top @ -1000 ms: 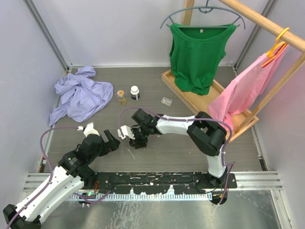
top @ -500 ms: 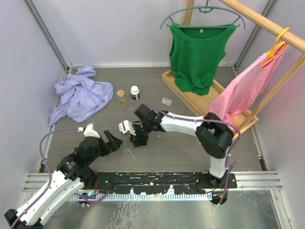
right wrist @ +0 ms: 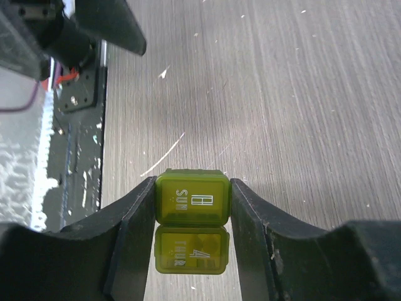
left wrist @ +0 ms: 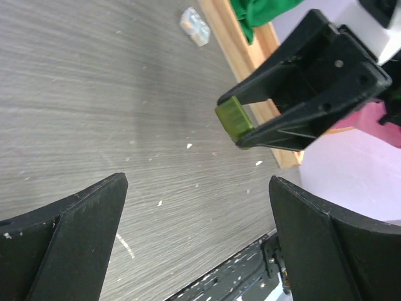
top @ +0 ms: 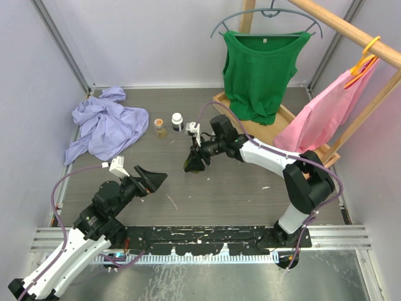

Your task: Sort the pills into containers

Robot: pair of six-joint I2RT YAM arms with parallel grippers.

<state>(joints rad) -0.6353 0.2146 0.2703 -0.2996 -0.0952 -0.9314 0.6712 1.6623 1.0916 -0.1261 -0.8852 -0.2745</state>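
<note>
1. Right gripper (right wrist: 191, 216): jaws partly closed, pinching the olive green case (right wrist: 191, 199) by its sides, lower centre of the wrist view.
2. Left gripper (left wrist: 197, 213): jaws wide apart, empty, along the bottom edge.
3. Clear case (left wrist: 193, 26): on the table (left wrist: 94, 94), top centre.
4. Hazard: the smooth case may twist or slip from the side pinch and drop; a harder squeeze may spring a lid.

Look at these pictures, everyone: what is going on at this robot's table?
The right pincer is clamped on a small translucent olive-green plastic pill case, held above the grey wooden tabletop. The left pincer hangs wide open and empty nearby. A small clear plastic pill case lies farther back beside the wooden rack base, untouched.
</note>
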